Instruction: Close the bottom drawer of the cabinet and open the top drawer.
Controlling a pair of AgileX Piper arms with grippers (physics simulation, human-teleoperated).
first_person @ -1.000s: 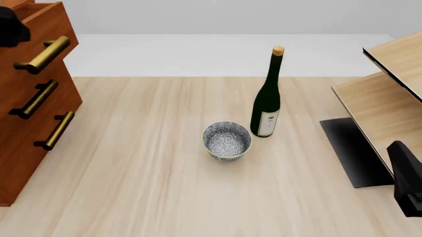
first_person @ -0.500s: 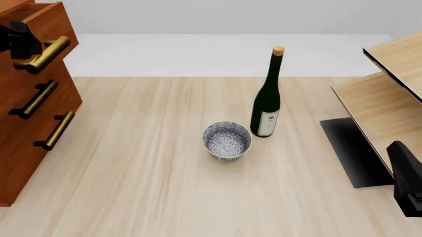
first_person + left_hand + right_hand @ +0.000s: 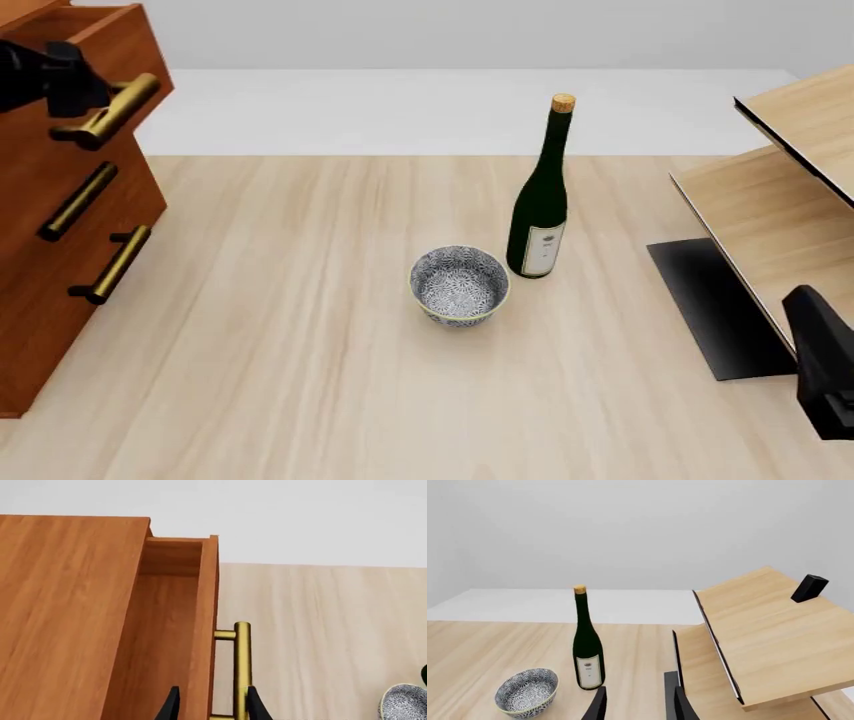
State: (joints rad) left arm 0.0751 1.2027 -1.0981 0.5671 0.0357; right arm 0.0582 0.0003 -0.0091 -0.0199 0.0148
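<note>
A: So, left gripper state?
B: Open, fingers astride the top drawer handle, drawer pulled partway out of the cabinet (far left of table).
A: Bottom drawer?
B: Flush, looks closed.
A: Right gripper?
B: Fingers apart, holding nothing, near the shelf. Bottle and bowl mid-table.

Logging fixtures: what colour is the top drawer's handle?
Brass-gold. The top drawer's handle shows best in the left wrist view.
</note>
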